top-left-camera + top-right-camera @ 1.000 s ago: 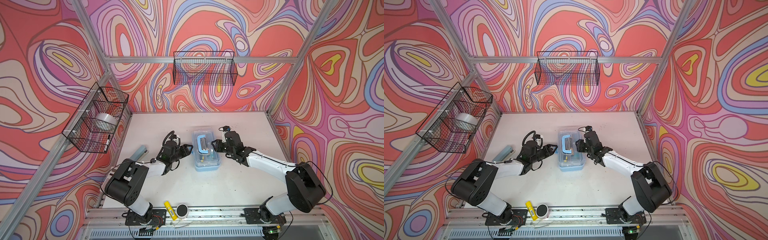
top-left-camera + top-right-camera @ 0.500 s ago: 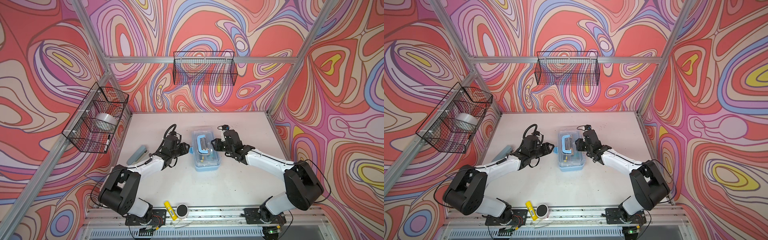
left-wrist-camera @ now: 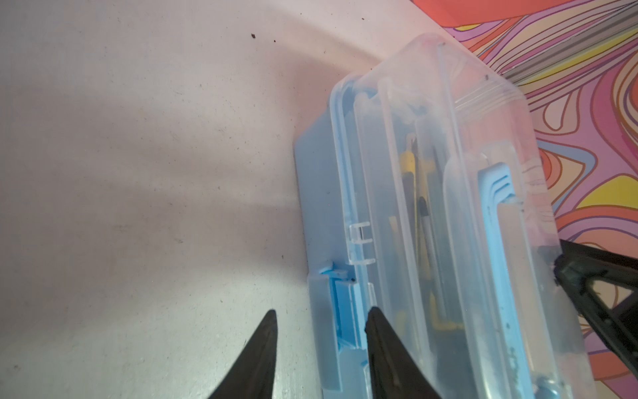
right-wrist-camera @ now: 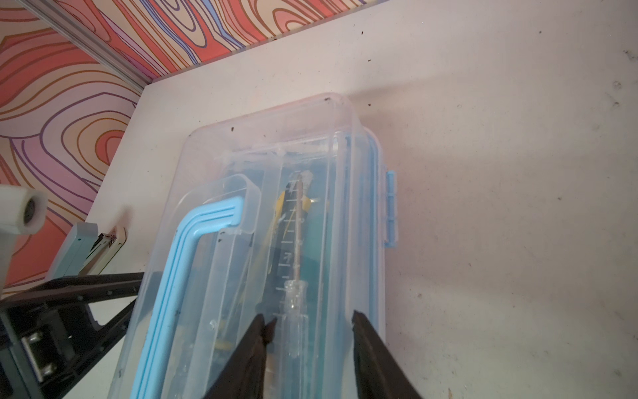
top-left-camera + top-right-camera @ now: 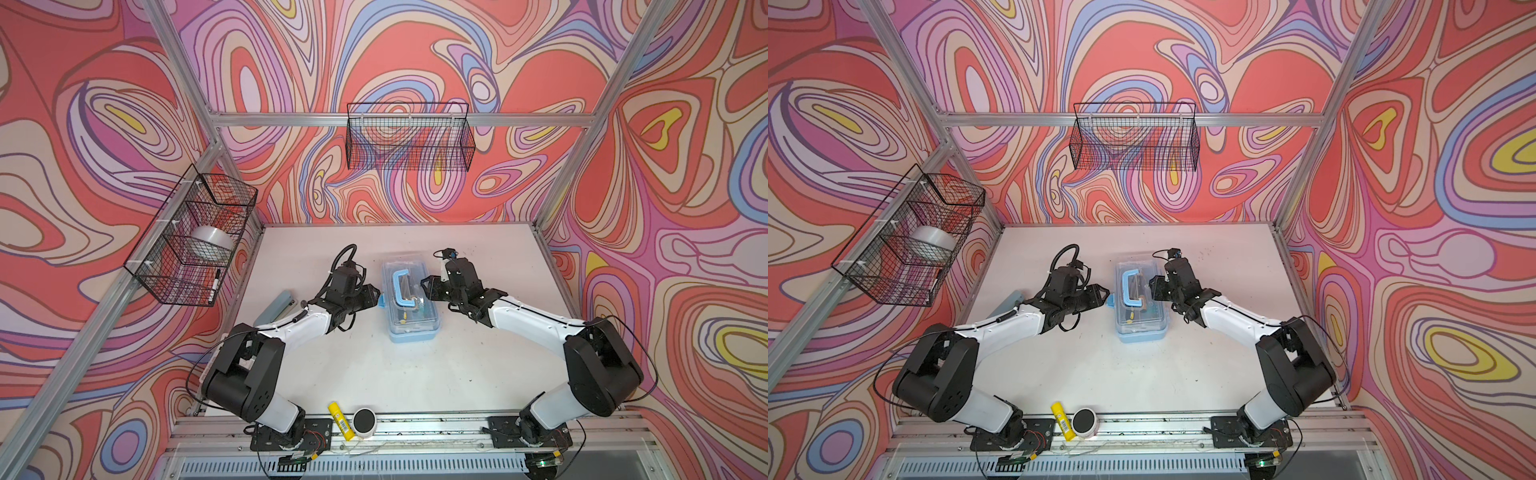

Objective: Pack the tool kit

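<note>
**Entry: tool kit, closing stage**

- **Case** [image 5: 411,326]: light blue, with the clear lid [image 4: 269,145] down and the blue handle [image 5: 401,286] lying flat on it. It stands mid-surface [image 5: 415,382] between the two arms.
- **Contents seen through the lid:** a clear-handled screwdriver [image 4: 296,304] and a yellow-bodied tool [image 4: 281,203]. The rest is indistinct.
- **Left pincer** [image 3: 321,314]: jaws apart, straddling the blue side latch [image 3: 345,311]. One tip is over bare surface beside the case and the other is at the lid's edge. It is not clamped.
- **Right pincer** [image 4: 310,319]: jaws apart, with the tips on or just over the lid along the side opposite the latch. Contact cannot be told.
- **Change:** over the last second the left elbow has swung outward. The left jaws have drawn nearer together about the latch. The right arm and the case have not shifted.
- **Reading:** the tools appear stowed and the lid shut, so packing is nearly done. The step in hand is probably fastening the latch while the right pincer steadies the lid. Whether the latch has already snapped home cannot be told.
- **Not of the kit:** the grey-blue stapler [image 5: 276,305], lying beside the left forearm.
</note>
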{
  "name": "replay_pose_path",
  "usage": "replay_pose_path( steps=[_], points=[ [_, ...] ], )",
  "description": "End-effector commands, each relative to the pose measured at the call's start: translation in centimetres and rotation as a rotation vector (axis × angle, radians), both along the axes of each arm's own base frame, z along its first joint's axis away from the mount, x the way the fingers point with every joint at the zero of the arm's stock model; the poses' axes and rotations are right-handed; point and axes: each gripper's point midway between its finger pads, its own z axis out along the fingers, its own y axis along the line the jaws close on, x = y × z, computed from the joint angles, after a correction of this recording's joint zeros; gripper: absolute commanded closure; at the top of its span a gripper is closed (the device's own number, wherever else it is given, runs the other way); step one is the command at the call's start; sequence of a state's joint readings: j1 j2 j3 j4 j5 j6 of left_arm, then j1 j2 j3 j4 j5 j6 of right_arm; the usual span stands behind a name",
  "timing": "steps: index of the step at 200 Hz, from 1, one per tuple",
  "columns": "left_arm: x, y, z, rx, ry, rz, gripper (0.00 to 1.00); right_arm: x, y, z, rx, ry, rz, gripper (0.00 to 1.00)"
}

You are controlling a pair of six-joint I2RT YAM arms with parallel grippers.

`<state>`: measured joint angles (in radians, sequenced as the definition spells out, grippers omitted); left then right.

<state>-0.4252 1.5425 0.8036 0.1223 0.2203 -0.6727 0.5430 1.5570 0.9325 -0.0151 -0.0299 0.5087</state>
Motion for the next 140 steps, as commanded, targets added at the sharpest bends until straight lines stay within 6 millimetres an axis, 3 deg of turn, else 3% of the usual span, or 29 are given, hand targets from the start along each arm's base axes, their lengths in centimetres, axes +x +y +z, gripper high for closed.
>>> replay_pose_path(
  steps=[1,86,140],
  points=[
    [0.3,-0.3,-0.6,0.005,0.026,-0.015,0.6,-3.2,-0.4,-5.6,-0.101,0.183,0.057,0.59],
    [0.9,-0.5,-2.6,0.026,0.073,-0.006,0.7,-3.1,-0.6,-6.3,-0.121,0.195,0.047,0.59],
    [0.9,-0.9,-2.4,0.001,0.076,-0.017,0.92,-3.1,-0.7,-6.3,-0.124,0.195,0.044,0.59]
  ],
)
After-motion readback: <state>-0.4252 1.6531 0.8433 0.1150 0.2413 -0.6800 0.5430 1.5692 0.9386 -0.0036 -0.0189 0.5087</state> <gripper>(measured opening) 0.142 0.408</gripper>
